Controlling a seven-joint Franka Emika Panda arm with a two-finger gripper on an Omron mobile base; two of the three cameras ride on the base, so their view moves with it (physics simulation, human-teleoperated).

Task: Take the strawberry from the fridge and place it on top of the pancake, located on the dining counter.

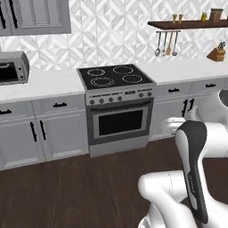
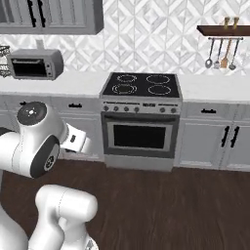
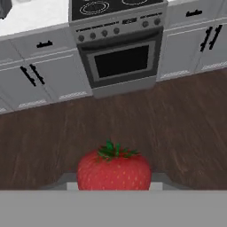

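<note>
The gripper (image 3: 113,186) is clamped on the strawberry (image 3: 114,170), holding it low in the hand view above dark wood floor, facing the oven (image 3: 119,62). It appears carried mid-transit, likely toward the pancake.

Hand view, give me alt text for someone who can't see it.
A red strawberry with green leaves sits at the bottom centre, held between the gripper fingers. Beyond it lies dark wood floor, then a steel oven with a black cooktop, flanked by light grey cabinets with black handles.
</note>
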